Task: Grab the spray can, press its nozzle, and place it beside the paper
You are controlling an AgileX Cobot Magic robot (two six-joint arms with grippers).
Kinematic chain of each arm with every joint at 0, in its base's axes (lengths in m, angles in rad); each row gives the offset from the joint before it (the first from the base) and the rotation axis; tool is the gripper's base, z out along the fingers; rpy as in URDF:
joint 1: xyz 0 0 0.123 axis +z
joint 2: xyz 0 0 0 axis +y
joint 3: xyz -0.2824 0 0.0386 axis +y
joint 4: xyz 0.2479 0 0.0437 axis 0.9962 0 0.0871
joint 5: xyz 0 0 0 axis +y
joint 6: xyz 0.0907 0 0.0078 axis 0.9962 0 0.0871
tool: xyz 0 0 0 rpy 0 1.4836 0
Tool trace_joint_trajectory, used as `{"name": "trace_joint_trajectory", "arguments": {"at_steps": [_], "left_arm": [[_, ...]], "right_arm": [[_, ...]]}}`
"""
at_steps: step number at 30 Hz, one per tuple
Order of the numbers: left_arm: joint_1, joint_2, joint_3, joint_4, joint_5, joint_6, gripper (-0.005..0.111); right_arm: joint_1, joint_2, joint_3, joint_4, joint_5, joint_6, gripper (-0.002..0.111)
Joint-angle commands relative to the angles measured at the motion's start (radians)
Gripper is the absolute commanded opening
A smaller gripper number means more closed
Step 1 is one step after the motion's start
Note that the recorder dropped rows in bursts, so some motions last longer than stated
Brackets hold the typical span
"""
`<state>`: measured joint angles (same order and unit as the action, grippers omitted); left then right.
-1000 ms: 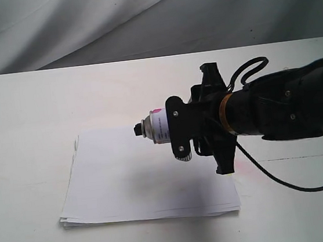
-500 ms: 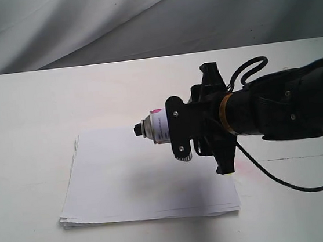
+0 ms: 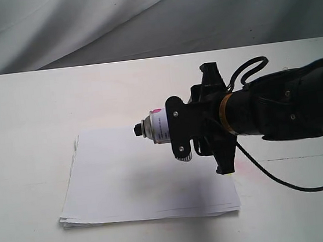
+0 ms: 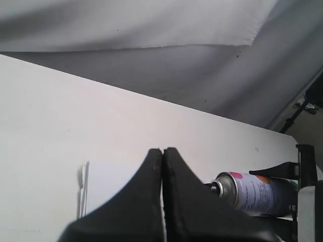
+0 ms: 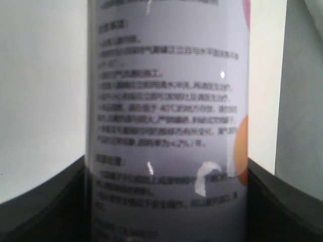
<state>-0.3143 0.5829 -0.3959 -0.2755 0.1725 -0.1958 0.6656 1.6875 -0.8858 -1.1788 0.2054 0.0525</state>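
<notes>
Nearest lay the paper point(image 3: 128, 186), flat on the white table point(image 3: 24, 142). Above it my right gripper point(image 3: 173, 129) pinched the spray can point(image 3: 159, 125) mid-body, horizontal, its nozzle point(image 3: 137, 130) facing 9 o'clock. I judged the can light, rigid and slick, so a mid-label grip suited. My left gripper point(image 4: 162, 164) had its fingers pressed together, empty. Nothing blocked the nozzle; grey cloth point(image 3: 138, 18) hung beyond at 12 o'clock.

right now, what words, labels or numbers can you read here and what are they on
spray can label, right wrist view: several blocks of small dark print, too blurred to quote.
spray can label, exterior and left wrist views: print too small to read.
paper: no text visible.
</notes>
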Motion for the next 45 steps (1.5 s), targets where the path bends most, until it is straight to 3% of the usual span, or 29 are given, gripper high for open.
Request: {"name": "trace_joint_trajectory", "arguments": {"at_steps": [1, 4, 7, 11, 12, 15, 18, 20, 22, 32, 45], "left_arm": [[-0.003, 0.22, -0.191, 0.008, 0.036, 0.096, 0.0], [0.017, 0.336, -0.347, 0.006, 0.104, 0.171, 0.0], [0.079, 0.435, -0.486, -0.071, 0.201, 0.27, 0.0], [0.229, 0.555, -0.634, -0.475, 0.367, 0.641, 0.0], [0.293, 0.598, -0.663, -0.641, 0.464, 0.785, 0.0], [0.447, 0.715, -0.705, -0.927, 0.698, 0.992, 0.0], [0.558, 0.835, -0.697, -1.081, 0.881, 1.091, 0.0], [0.595, 0.916, -0.697, -1.106, 0.987, 1.15, 0.0], [0.596, 0.982, -0.697, -1.119, 1.049, 1.227, 0.0], [0.513, 1.277, -0.697, -1.126, 1.049, 1.474, 0.0], [0.331, 1.57, -0.697, -1.119, 1.049, 1.78, 0.0]], "right_arm": [[-0.005, -0.015, -0.001, -0.01, -0.01, 0.005, 0.0], [-0.005, -0.015, -0.001, -0.01, -0.01, 0.005, 0.0], [-0.005, -0.015, -0.001, -0.01, -0.01, 0.005, 0.0], [-0.005, -0.015, -0.001, -0.01, -0.019, 0.005, 0.0], [-0.005, -0.015, -0.001, -0.01, -0.019, 0.005, 0.0], [-0.005, -0.015, -0.001, -0.01, -0.019, 0.005, 0.0], [-0.005, -0.015, -0.001, -0.01, -0.019, 0.005, 0.0], [-0.005, -0.015, -0.001, -0.01, -0.019, 0.005, 0.0], [-0.005, -0.015, -0.001, -0.01, -0.019, 0.005, 0.0], [-0.005, -0.015, -0.001, -0.01, -0.021, 0.006, 0.0], [-0.005, -0.015, -0.001, -0.01, -0.021, 0.006, 0.0]]}}
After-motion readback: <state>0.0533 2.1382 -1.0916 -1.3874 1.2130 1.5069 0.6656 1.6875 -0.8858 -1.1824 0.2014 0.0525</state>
